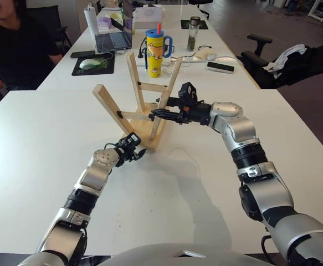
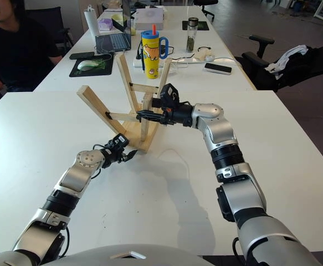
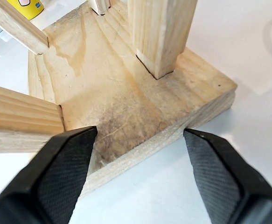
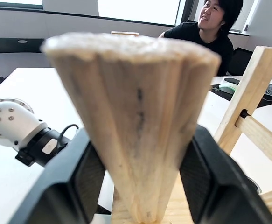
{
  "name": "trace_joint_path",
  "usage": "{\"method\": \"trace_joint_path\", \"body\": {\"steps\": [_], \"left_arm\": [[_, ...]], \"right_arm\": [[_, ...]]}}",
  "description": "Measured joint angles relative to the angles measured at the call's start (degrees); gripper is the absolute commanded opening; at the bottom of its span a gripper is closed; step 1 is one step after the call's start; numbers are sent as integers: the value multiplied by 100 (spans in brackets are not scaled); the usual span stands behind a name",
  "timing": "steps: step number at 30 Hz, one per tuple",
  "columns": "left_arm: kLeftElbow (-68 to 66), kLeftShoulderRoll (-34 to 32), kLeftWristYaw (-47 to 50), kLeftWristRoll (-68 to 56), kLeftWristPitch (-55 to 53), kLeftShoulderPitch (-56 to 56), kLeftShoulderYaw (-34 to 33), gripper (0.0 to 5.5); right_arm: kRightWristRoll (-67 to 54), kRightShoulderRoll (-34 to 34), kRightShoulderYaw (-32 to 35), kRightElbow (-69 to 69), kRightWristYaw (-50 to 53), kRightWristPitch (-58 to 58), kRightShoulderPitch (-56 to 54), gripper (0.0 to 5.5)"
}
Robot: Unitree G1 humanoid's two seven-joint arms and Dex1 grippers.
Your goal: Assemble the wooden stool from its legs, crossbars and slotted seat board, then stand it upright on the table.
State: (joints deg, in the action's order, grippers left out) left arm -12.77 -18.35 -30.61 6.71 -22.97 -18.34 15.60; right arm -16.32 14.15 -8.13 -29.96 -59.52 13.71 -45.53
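The wooden stool (image 1: 143, 108) lies upside down with its seat board (image 1: 145, 134) flat on the white table (image 1: 39, 144) and its legs pointing up and away. My right gripper (image 1: 160, 114) is shut on the near right leg (image 4: 136, 126), with a finger (image 4: 75, 186) pressed on each side. My left gripper (image 1: 136, 151) is low by the board's near corner, open, its fingers (image 3: 63, 172) spread on either side of that corner (image 3: 126, 107) without touching it. Crossbars (image 1: 150, 87) join the legs.
Behind the stool stand a yellow tumbler (image 1: 155, 52), a laptop (image 1: 112, 39), a mouse on a dark pad (image 1: 93, 65) and a phone (image 1: 220, 66). An office chair (image 1: 283, 61) is at the far right. Bare tabletop lies near me on both sides.
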Motion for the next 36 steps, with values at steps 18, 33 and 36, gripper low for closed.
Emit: {"method": "trace_joint_path", "body": {"steps": [18,33,36], "left_arm": [[240,165,-140,-556,-244,136,-443,341],[3034,-141,1314,513,2979,1743,-1052,124],[3411,-325,1775,1044,3483,1538,-1419,73]], "right_arm": [[20,-2,-46,16,-97,-119,66,207],[21,56,-351,295,77,508,-199,207],[21,84,-373,304,137,569,-206,207]]}}
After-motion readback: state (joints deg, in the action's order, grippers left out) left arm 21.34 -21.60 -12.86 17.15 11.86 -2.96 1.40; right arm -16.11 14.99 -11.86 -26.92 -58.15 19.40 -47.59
